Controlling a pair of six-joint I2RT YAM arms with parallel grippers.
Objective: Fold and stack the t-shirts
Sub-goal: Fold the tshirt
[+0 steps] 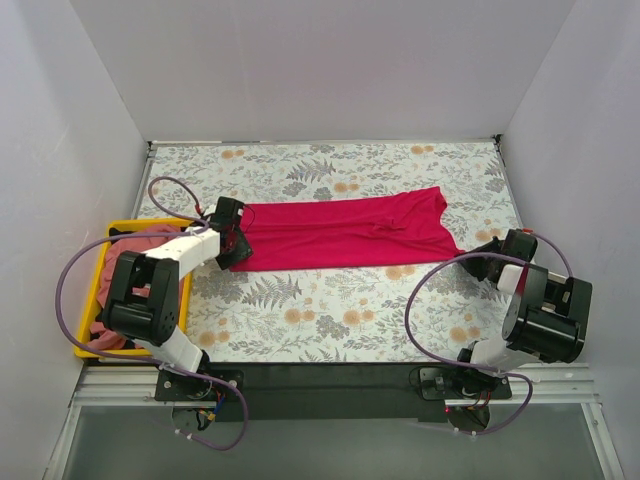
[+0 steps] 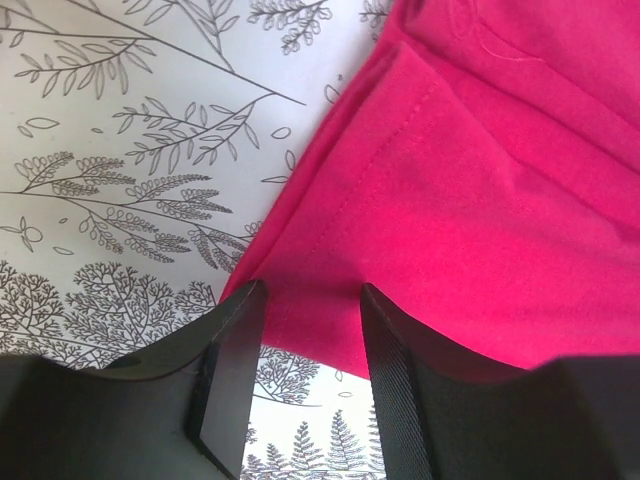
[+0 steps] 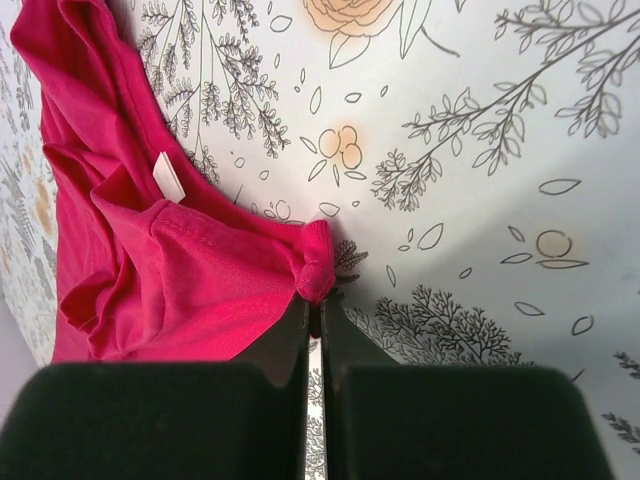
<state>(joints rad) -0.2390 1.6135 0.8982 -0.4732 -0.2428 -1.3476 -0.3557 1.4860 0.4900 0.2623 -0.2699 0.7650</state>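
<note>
Floral-printed surface carries the bright magenta-red cloth t-shirt, stretched away from the yellow plastic bin. The left claw is spread over its bin-side hem, and the right claw pinches the far corner. Light, limp cloth, likely best taken by corners.

I read the magenta t-shirt as soft matt knit cloth with a stitched hem and a small white fabric tag. The counter cover is a smooth, matt floral print. The bin at the left edge is glossy yellow plastic. The left gripper fingers are matt black, one pad ribbed. The cables have a smooth purple sheath.
</note>
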